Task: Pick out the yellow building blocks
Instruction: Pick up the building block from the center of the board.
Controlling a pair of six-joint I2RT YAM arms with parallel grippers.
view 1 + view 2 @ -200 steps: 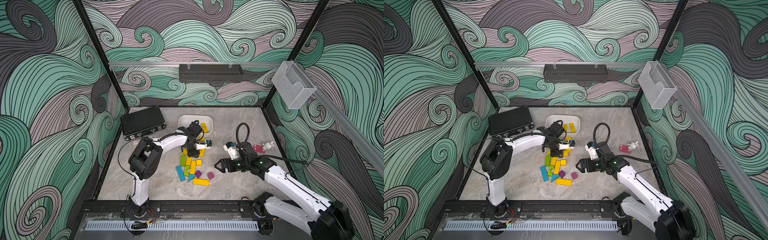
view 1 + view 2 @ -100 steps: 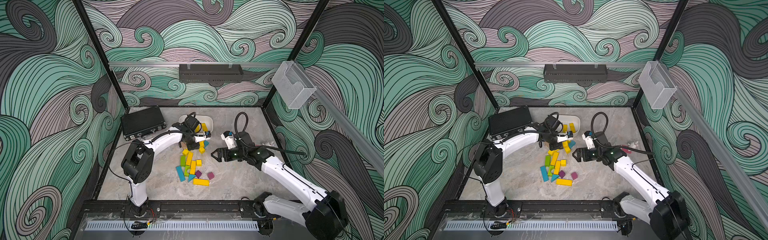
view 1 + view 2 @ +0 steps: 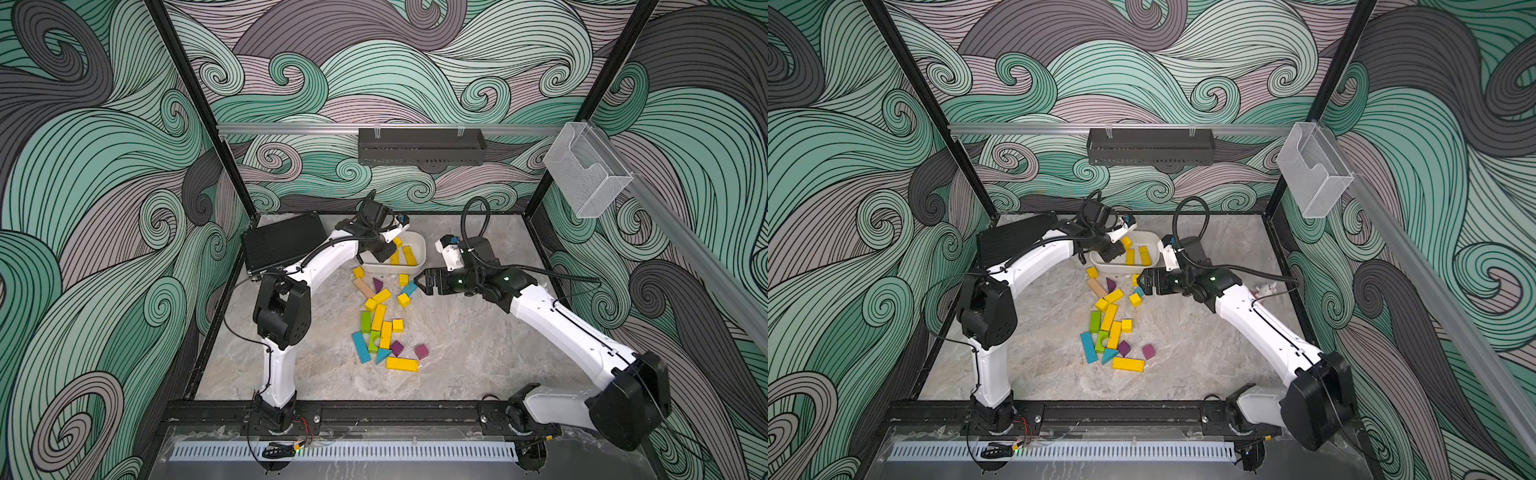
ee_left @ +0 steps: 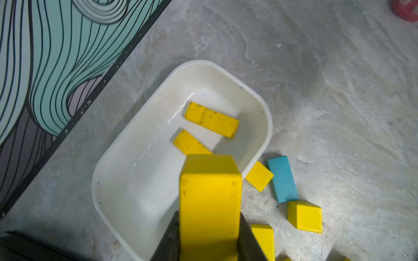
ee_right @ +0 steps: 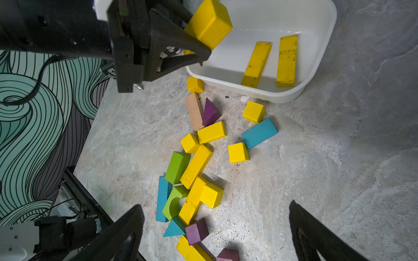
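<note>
Pinching a bright yellow wooden block [image 5: 209, 22], the left gripper [image 5: 198, 37] should release only with the white plastic tub [image 5: 291, 95] squarely beneath it; the right gripper [image 3: 420, 286] hangs spread wide.

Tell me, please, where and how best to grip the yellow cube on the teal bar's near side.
Take the yellow cube by two opposite side faces, coming straight down from above: it sits flat, top clear. Choose the pair that keeps the right gripper off the teal bar, whose end sits near one corner.
</note>
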